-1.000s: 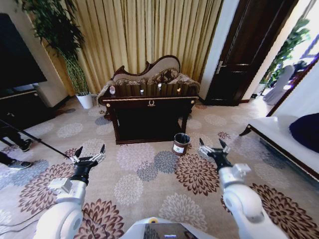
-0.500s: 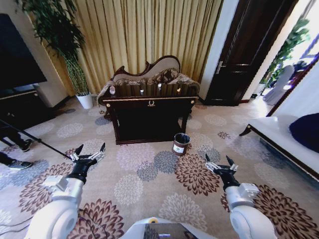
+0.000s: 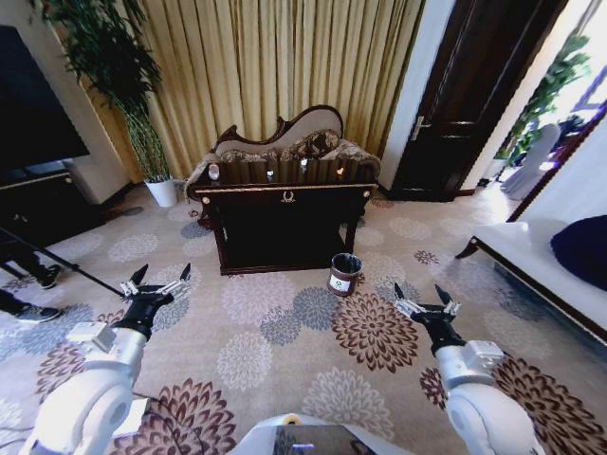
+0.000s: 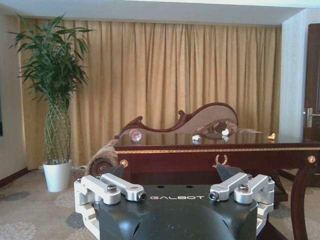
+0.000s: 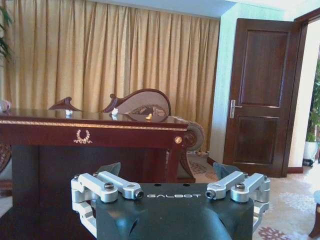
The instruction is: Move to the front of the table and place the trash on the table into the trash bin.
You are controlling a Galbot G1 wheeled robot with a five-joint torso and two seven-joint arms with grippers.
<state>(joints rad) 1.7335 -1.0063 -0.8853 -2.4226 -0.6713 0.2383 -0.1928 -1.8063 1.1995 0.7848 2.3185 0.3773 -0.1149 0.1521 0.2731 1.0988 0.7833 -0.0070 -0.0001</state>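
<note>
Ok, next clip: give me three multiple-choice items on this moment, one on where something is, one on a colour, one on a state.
1. Where does the trash bin stand?
A. On the table top
B. On the carpet by the table's front right leg
C. Beside the white plant pot

2. What colour is the curtain behind the sofa?
A. Golden yellow
B. Blue
C. White

3. How are the two grippers?
A. Both shut on scraps
B. Left shut, right open
C. Both open and empty

Answers:
1 B: the trash bin sits on the carpet near the right front leg of the table.
2 A: the curtain behind the sofa is golden yellow.
3 C: the left gripper and right gripper both have spread fingers with nothing between them, held higher than the table top.
</note>
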